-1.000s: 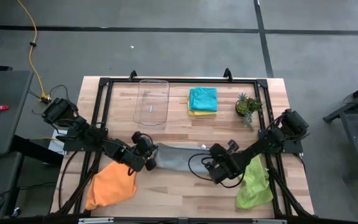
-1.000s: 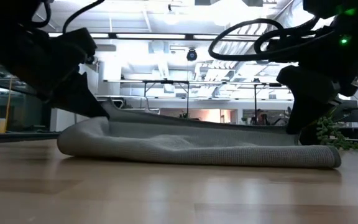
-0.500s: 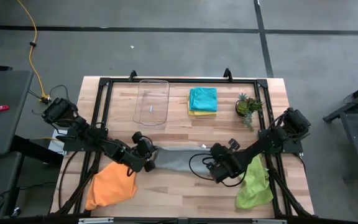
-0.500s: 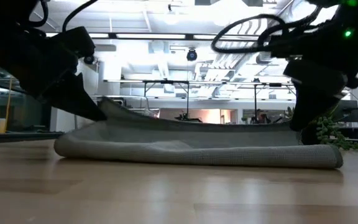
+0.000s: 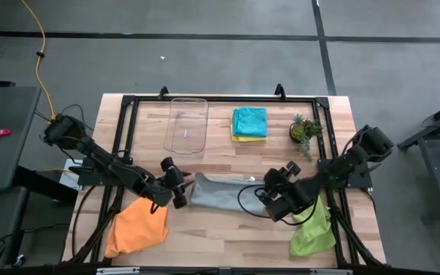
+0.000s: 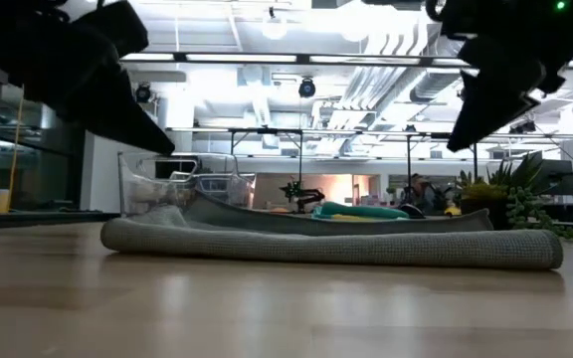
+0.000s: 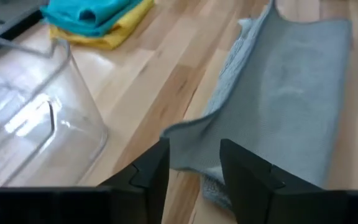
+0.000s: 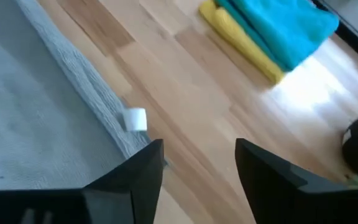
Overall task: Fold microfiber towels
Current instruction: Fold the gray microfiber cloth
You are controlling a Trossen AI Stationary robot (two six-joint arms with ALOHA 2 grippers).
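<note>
Hovering with fingers apart, holding nothing: left gripper [image 5: 176, 186] and right gripper [image 5: 275, 187], at either end of the folded grey towel [image 5: 224, 192] lying mid-table. Possibly risking a fold springing open, unpressed.

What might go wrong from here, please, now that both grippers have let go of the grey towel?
1. The grey towel lies folded, but one corner lifts beside the open left gripper; a careless regrasp could drag the fold apart.
2. The open right gripper hangs by the towel's edge and white tag, so it might snag there.
3. The clear tray sits close behind and could be bumped.
</note>
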